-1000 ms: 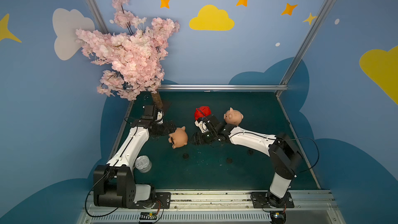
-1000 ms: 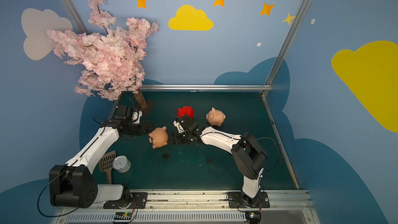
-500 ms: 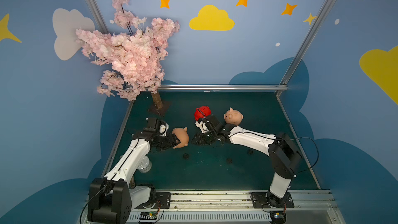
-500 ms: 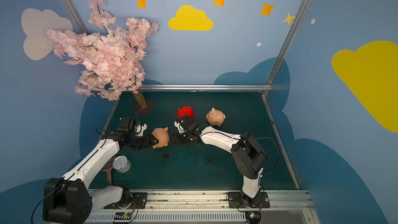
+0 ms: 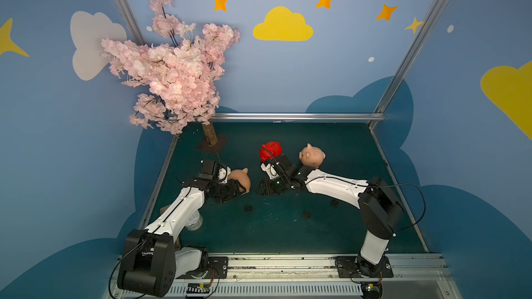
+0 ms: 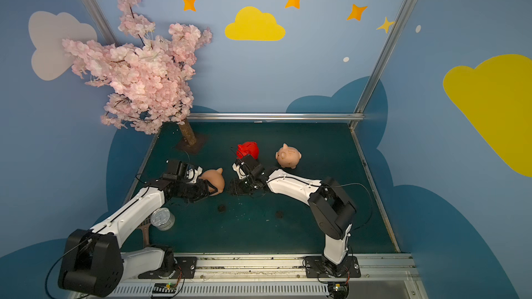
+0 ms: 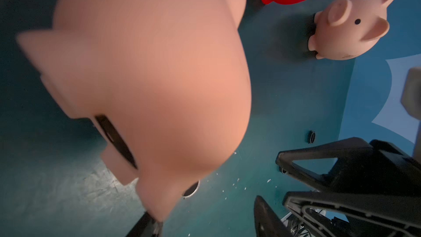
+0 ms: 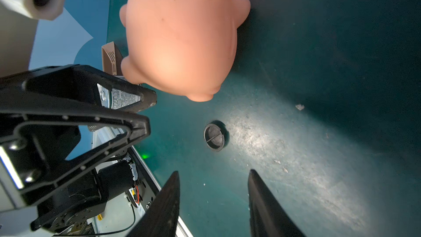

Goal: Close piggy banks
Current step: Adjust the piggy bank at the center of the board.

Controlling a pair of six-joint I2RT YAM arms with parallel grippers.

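Left arm swings away from the back-left corner and comes in on the nearer peach-pink plastic piggy bank (image 5: 241,176). A second ago its pincer stood wide and clear of the pig. Now the left pincer (image 5: 238,190) is open beside that pig's near flank. The pig itself has hardly shifted and lies tipped on its side, left of centre on the dark green worktop (image 5: 288,240). Right arm barely changes.

Left wrist view: the pig fills the frame, smeared. The dark oval between its stubby legs is probably the open belly hole, though blur keeps me from being sure.

Right pincer (image 8: 214,172): jaws partly apart with nothing between them, hanging low just beside the ungripped pig. A small dark round plug (image 8: 216,137) lies flat on the worktop just ahead of those jaws, apart from the pig. More plugs are scattered nearer the front edge.

Glossy red plastic piggy bank (image 5: 270,151) and farther peach-pink plastic piggy bank (image 5: 312,155) sit toward the back, beyond the right wrist. Neither is gripped.

Reading: the left pincer is moving in to secure one pig for plugging, an early step with all three probably left to close. Likely next, the right pincer takes the plug in front of it while the left turns the hole to face it. Risk is the round body slipping in the clamp when the plug is pressed home.
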